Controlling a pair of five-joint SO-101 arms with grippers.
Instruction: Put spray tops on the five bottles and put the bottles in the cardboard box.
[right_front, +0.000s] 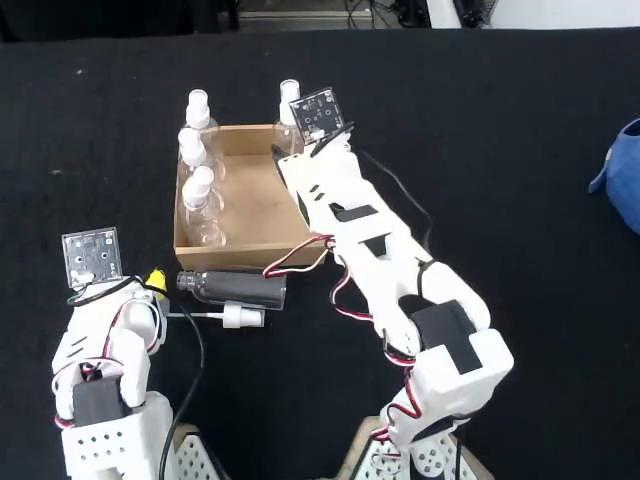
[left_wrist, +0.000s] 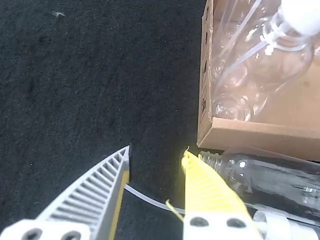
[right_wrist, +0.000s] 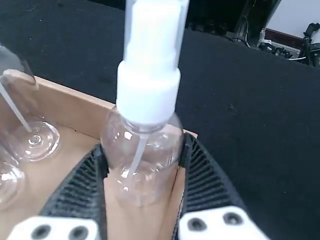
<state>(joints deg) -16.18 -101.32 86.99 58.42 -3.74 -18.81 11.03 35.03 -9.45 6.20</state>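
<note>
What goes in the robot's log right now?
right claw: shut on capped clear plastic bottle at brown cardboard box corner | left claw: shut by uncapped clear bottle, loose white spray top | boxed: three capped bottles

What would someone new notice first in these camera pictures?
The right gripper holds a capped bottle upright at the far corner of the cardboard box, where three capped bottles stand. In front of the box an uncapped bottle lies beside a loose spray top, the shut left gripper near its neck.
</note>
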